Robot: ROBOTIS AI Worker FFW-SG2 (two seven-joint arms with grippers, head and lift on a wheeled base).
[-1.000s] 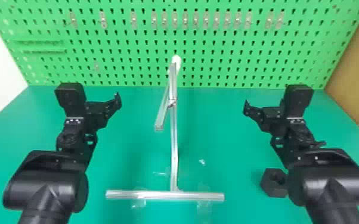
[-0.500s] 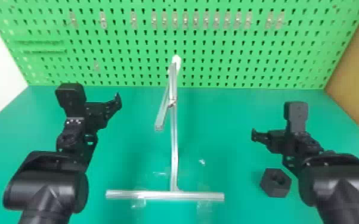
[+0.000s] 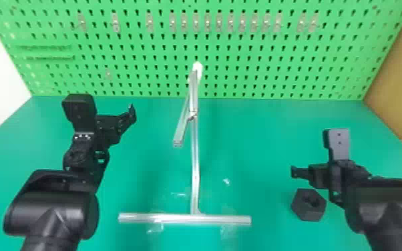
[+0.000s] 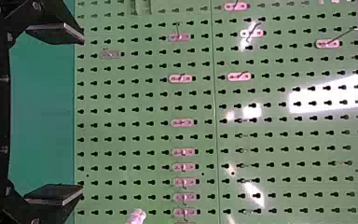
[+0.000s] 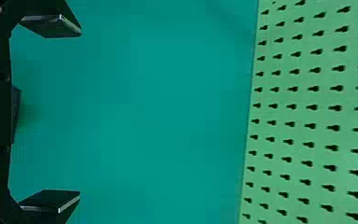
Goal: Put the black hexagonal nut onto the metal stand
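Nut (image 3: 302, 212) R of stand (image 3: 195, 167), pegbd. (image 3: 277, 73) behind both.

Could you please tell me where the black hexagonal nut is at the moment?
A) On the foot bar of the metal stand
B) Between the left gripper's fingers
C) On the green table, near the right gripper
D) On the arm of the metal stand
C: the black hexagonal nut lies on the green table, near the right gripper.

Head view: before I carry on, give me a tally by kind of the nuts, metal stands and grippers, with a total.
Black hexagonal nut: 1
Metal stand: 1
Left gripper and right gripper: 2
Total: 4
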